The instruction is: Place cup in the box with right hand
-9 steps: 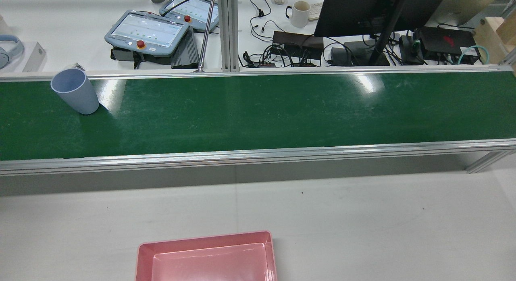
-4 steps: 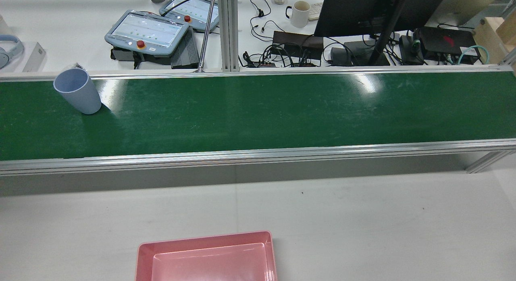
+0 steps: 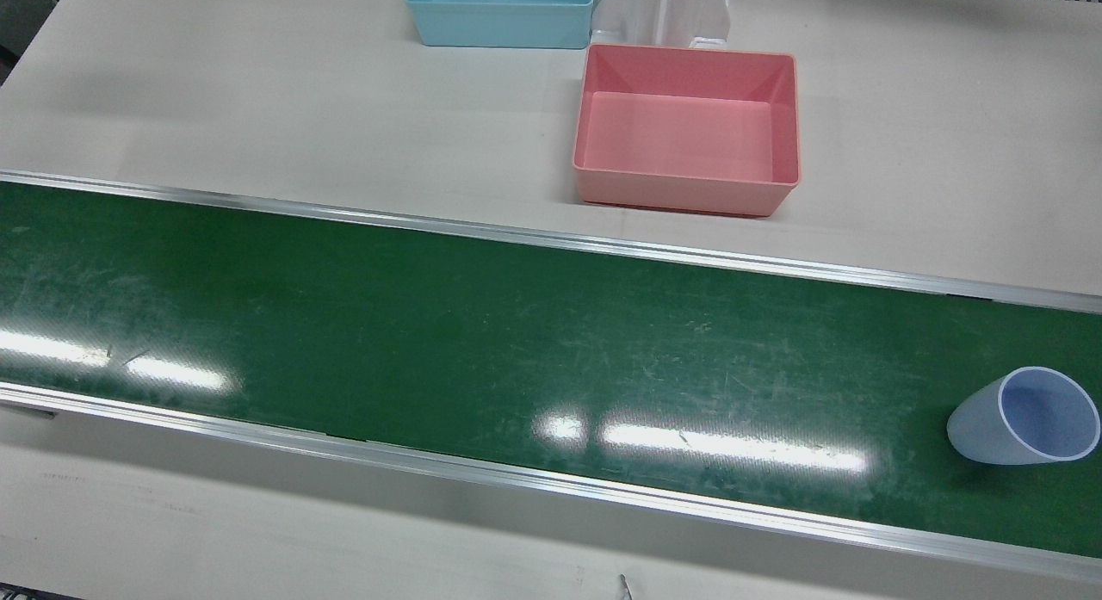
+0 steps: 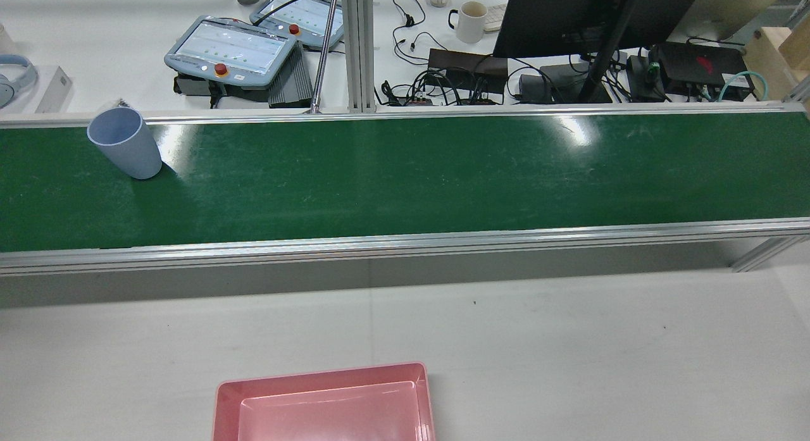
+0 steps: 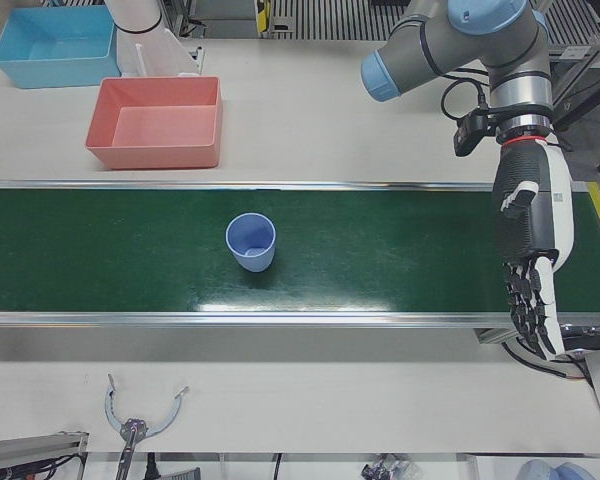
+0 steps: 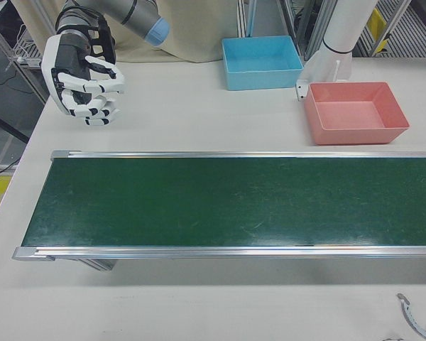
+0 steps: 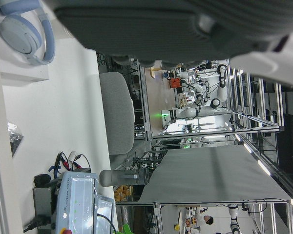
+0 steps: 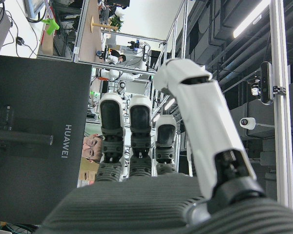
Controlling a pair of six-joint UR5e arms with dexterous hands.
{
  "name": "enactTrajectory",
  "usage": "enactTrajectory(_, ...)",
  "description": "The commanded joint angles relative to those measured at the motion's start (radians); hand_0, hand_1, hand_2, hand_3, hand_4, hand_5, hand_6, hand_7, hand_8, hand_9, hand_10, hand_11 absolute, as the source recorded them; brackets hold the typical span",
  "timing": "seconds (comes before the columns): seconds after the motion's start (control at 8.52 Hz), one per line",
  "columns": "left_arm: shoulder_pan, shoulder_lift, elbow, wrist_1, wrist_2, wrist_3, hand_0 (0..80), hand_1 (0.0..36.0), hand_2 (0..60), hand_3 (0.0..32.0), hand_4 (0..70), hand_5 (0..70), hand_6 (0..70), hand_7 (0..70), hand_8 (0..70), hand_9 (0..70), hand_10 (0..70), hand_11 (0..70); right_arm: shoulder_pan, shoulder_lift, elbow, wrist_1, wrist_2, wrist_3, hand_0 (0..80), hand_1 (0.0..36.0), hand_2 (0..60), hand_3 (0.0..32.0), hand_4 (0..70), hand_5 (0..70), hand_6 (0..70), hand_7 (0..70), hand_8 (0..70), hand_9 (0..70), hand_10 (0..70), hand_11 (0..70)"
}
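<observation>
A pale blue cup (image 4: pixel 124 142) stands upright on the green belt (image 4: pixel 405 175), near the belt's left end in the rear view; it also shows as the cup (image 3: pixel 1024 415) and the cup (image 5: pixel 251 241). The pink box (image 3: pixel 680 191) sits empty on the white table beside the belt, seen too as the box (image 5: pixel 150 157) and the box (image 6: pixel 358 135). My right hand (image 6: pixel 82 78) hangs over the table past the belt's other end, fingers loosely curled, holding nothing, far from the cup. My left hand (image 5: pixel 530 250) hangs fingers-down over the belt's end, open and empty.
A blue box (image 6: pixel 263 53) stands next to the pink one, by a white arm pedestal (image 6: pixel 337 42). Teach pendants (image 4: pixel 231 49), a monitor (image 4: pixel 569 17), a mug and cables lie beyond the belt's far rail. A metal tool (image 5: pixel 130 425) lies on the operators' side.
The cup has drifted a little to the right along the belt in the rear view. Nothing else has moved there.
</observation>
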Motion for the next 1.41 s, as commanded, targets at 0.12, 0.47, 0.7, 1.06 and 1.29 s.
enactTrajectory(0.12, 0.000, 0.000, 0.001, 0.000, 0.000, 0.000, 0.0, 0.0, 0.0, 0.0, 0.0, 0.0, 0.0, 0.0, 0.0, 0.0, 0.0, 0.0, 0.000, 0.000, 0.000, 0.000, 0.000, -0.001, 80.0, 36.0, 35.9, 0.0, 31.8, 21.1, 22.5, 70.0, 44.4, 56.5, 34.1, 51.4)
enactTrajectory(0.47, 0.000, 0.000, 0.001, -0.001, 0.000, 0.000, 0.0, 0.0, 0.0, 0.0, 0.0, 0.0, 0.0, 0.0, 0.0, 0.0, 0.0, 0.0, 0.000, 0.000, 0.002, 0.000, 0.000, -0.001, 80.0, 36.0, 35.6, 0.0, 31.6, 21.1, 22.5, 70.0, 44.4, 56.4, 34.0, 51.3)
enactTrajectory(0.7, 0.000, 0.000, 0.001, 0.000, 0.001, 0.000, 0.0, 0.0, 0.0, 0.0, 0.0, 0.0, 0.0, 0.0, 0.0, 0.0, 0.0, 0.0, 0.001, 0.000, 0.002, 0.000, 0.000, -0.001, 80.0, 36.0, 35.6, 0.0, 31.9, 21.1, 22.6, 70.0, 44.5, 56.6, 34.2, 51.5)
enactTrajectory(1.06, 0.000, 0.000, 0.001, -0.001, 0.001, 0.000, 0.0, 0.0, 0.0, 0.0, 0.0, 0.0, 0.0, 0.0, 0.0, 0.0, 0.0, 0.0, 0.001, 0.000, 0.002, 0.000, 0.000, -0.001, 80.0, 36.0, 35.8, 0.0, 31.7, 21.1, 22.4, 70.0, 44.3, 56.3, 33.9, 51.2)
enactTrajectory(1.29, 0.002, 0.000, 0.003, 0.000, 0.000, 0.000, 0.0, 0.0, 0.0, 0.0, 0.0, 0.0, 0.0, 0.0, 0.0, 0.0, 0.0, 0.0, 0.000, 0.000, 0.003, 0.000, 0.000, -0.001, 80.0, 36.0, 35.5, 0.0, 31.6, 21.1, 22.4, 70.0, 44.4, 56.3, 33.9, 51.2)
